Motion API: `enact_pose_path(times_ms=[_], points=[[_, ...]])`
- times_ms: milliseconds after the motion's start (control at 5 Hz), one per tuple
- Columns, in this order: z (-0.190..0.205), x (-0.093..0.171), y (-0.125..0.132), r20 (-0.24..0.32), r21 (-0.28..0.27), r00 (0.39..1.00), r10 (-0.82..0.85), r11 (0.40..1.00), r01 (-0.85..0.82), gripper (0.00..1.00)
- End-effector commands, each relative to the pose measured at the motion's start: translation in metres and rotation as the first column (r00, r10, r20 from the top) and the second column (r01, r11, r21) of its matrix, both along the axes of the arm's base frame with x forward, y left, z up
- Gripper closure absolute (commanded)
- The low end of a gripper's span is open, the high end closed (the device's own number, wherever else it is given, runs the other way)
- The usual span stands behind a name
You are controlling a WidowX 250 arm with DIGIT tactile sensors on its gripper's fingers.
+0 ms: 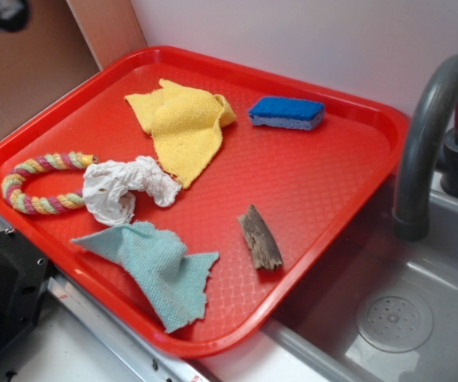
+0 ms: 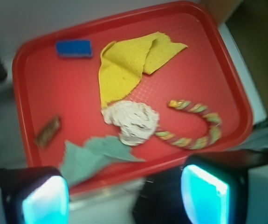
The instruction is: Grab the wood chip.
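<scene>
In your wrist view, your claw [image 2: 124,196] sits at the bottom edge, its two pads [image 2: 45,200] spread wide apart, released, holding and touching nothing. Just beyond it lies the red tray [image 2: 208,56]. Nearest on the tray is a teal cloth [image 2: 85,156], with the wood chip [image 2: 48,131] just past it near the tray's left rim, lying flat and alone. Mid-tray sit a crumpled white rag [image 2: 133,121] and a curved rope toy [image 2: 196,126]. Farther away lie a yellow cloth [image 2: 127,65] and a blue sponge [image 2: 73,48]. The exterior view shows a grey sink [image 1: 420,310] and tap [image 1: 432,127] beside the tray.
</scene>
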State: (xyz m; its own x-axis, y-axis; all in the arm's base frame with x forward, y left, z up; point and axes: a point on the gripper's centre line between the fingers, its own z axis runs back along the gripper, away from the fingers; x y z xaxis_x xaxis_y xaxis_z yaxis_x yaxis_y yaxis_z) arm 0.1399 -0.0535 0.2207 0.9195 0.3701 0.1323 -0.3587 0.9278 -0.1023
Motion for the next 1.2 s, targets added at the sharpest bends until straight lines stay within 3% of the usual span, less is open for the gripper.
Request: enact_pose_path(times_ms=[0, 200, 600, 800, 1000], points=[[-0.037, 0.048, -0.046, 0.008, -0.097, 0.96, 0.28, 0.956, -0.278, 0.0], [-0.056, 0.068, -0.059, -0.045, -0.112, 0.922, 0.385, 0.915, -0.388, 0.0], [-0.122, 0.082, -0.085, -0.079, 0.003, 0.816, 0.573, 0.818, -0.575, 0.0], [-0.145, 0.086, -0.096, -0.125, 0.011, 0.827, 0.548, 0.834, -0.551, 0.0], [-0.159, 0.084, -0.095, -0.13, 0.033, 0.826, 0.548, 0.835, -0.549, 0.0]])
